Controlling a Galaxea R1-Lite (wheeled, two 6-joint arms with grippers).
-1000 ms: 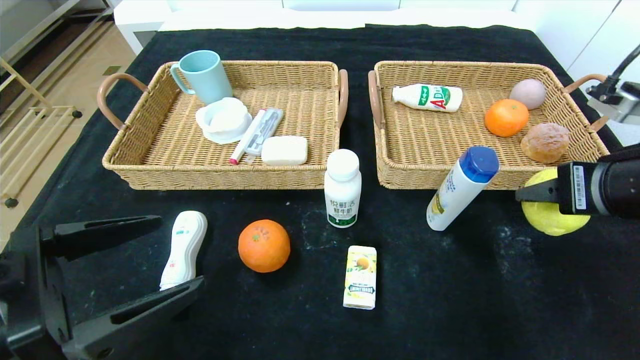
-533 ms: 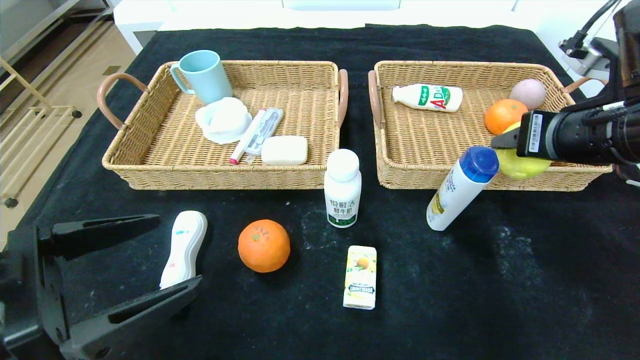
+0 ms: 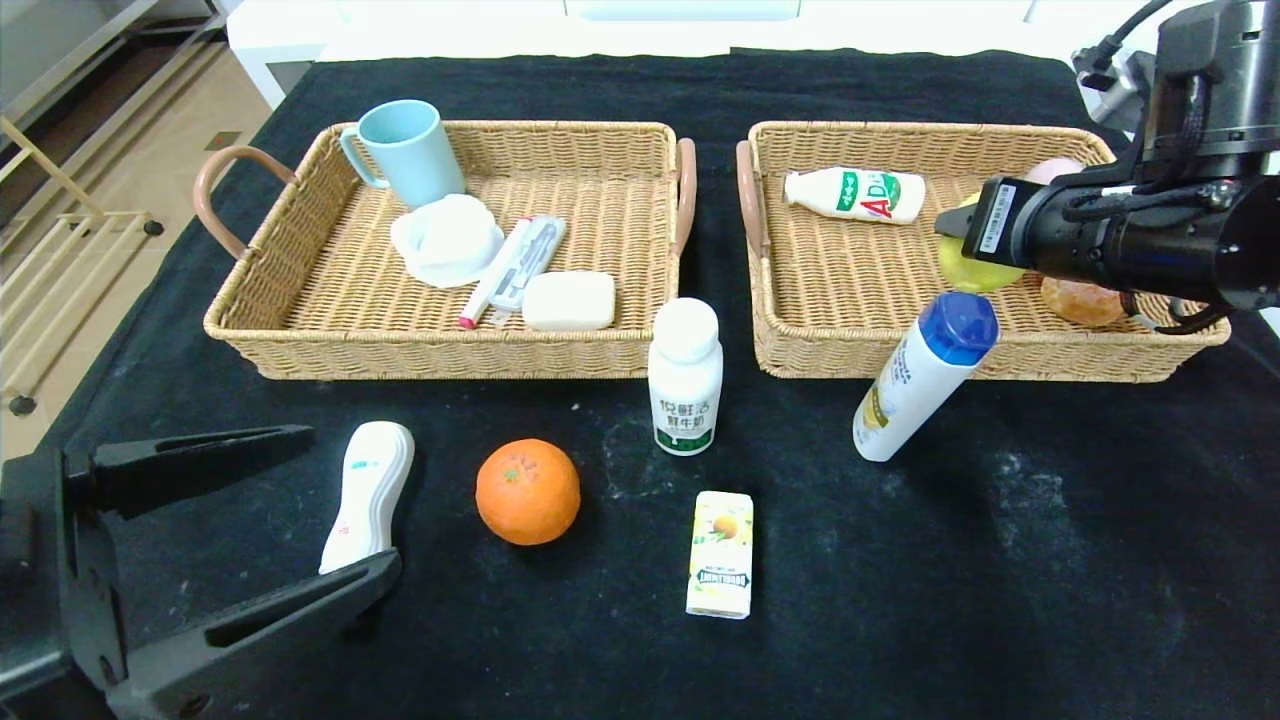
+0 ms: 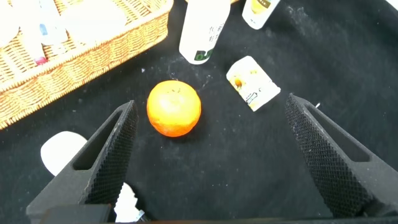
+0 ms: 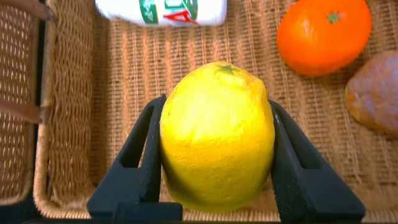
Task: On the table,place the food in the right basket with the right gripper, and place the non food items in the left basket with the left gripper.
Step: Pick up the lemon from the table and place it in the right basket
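right gripper [image 5: 217,162] clamped on lemon [image 5: 217,134] above right basket [image 3: 850,345], left gripper [image 3: 240,540] spread wide, wavy white bottle [image 3: 367,495] under one of its fingers

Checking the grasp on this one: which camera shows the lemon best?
The right wrist view: the lemon fills the frame, clamped between the right gripper fingers above the right basket. The head view shows only part of it behind the gripper. The left wrist view misses it.

The lemon [image 5: 216,134] is hanging over the right basket [image 3: 800,340], which is sitting right of the left basket [image 3: 300,340]. Before both baskets, on the table [image 3: 1000,560], the milk bottle [image 3: 685,377] is standing between the orange [image 3: 527,491] and the tube bottle [image 3: 922,378].
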